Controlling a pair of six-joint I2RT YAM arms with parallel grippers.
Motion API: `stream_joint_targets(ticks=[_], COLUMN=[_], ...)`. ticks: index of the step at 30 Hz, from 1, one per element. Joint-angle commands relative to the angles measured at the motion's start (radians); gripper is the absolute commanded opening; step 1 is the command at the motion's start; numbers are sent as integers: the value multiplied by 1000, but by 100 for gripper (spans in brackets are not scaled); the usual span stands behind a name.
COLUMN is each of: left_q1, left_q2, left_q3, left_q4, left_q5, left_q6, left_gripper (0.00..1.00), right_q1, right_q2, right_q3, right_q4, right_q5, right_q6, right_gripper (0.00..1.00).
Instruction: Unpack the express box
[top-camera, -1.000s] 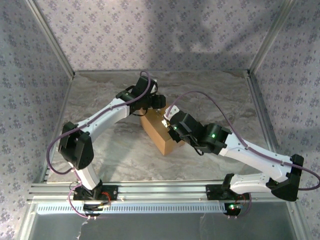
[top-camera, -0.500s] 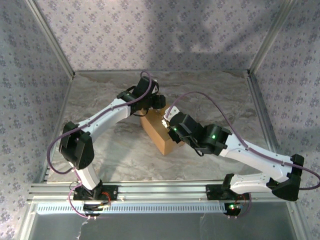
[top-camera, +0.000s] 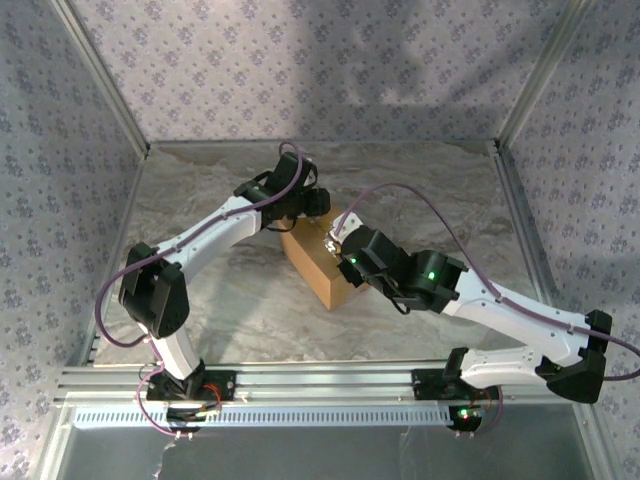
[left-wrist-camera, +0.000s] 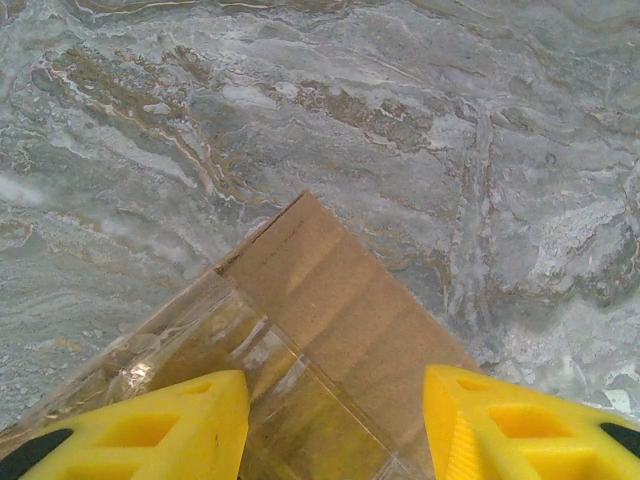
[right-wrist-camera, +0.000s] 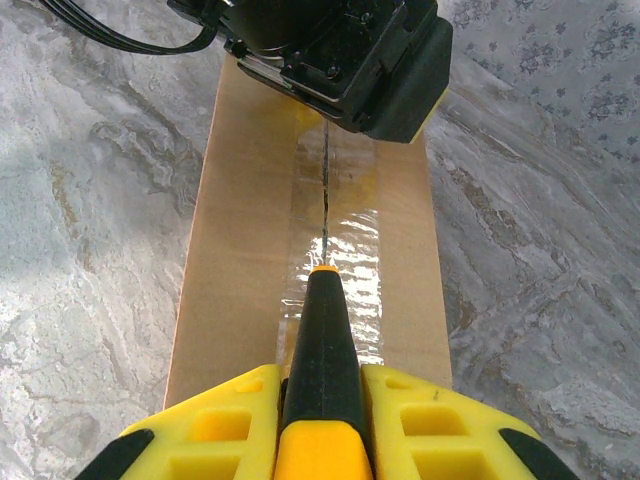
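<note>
At the bottom of the right wrist view, our right claw (right-wrist-camera: 322, 385) is clamped on a black tool (right-wrist-camera: 324, 320), whose yellow tip touches the shiny tape (right-wrist-camera: 350, 240) along the seam of the express box (right-wrist-camera: 250, 220). The box lies closed on the marble desk (right-wrist-camera: 80, 200), at the centre of the top view. At its far end our left claw (left-wrist-camera: 333, 390) hangs with its 2 yellow fingers (left-wrist-camera: 190, 420) apart over 1 box corner; we cannot tell whether they touch it.
</note>
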Motion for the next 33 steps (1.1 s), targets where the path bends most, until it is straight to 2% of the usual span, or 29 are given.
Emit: stream_joint_targets(ticks=[1, 33], left_q1=[29, 56], left_q2=[25, -35], left_q3=[-6, -54], left_q4=[-53, -46], left_q5=[-72, -103], left_q6=[-5, -24], left_gripper=[52, 52], right_q1=[10, 6], right_q2=[-30, -10], right_q3=[2, -94], right_q4=[-62, -68], right_q5=[18, -7], right_q6=[22, 78], right_gripper=[0, 0])
